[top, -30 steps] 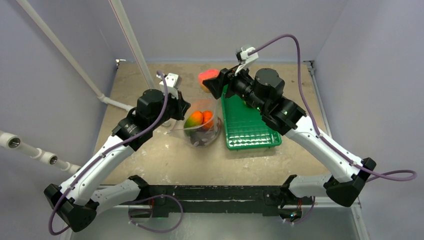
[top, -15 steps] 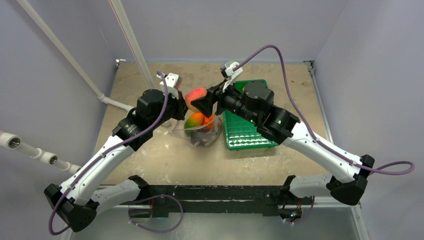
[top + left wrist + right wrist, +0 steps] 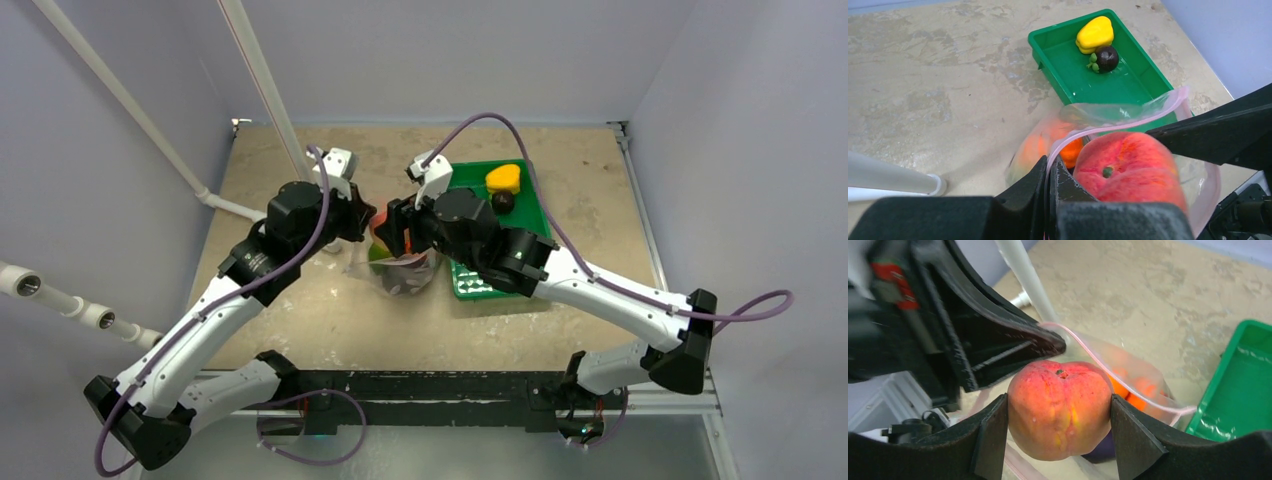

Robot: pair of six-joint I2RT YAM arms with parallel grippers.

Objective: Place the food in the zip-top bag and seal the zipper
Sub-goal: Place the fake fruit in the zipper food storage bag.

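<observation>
The clear zip-top bag (image 3: 405,275) stands open at the table's middle, with orange and purple food inside. My left gripper (image 3: 1050,172) is shut on the bag's pinkish zipper (image 3: 1128,122) rim and holds it up. My right gripper (image 3: 1058,425) is shut on a red-orange peach (image 3: 1060,407) and holds it in the bag's mouth; the peach also shows in the left wrist view (image 3: 1130,167). A yellow pepper (image 3: 503,178) and a dark purple fruit (image 3: 503,201) lie in the green tray (image 3: 480,280).
The green tray stands right of the bag, touching or nearly touching it. A white pipe (image 3: 270,90) rises at the back left, close behind my left gripper. Walls close in the table on three sides.
My right gripper has carried the peach from above the tray's far left corner leftward and down into the bag's mouth. My left gripper has kept its hold on the rim.
</observation>
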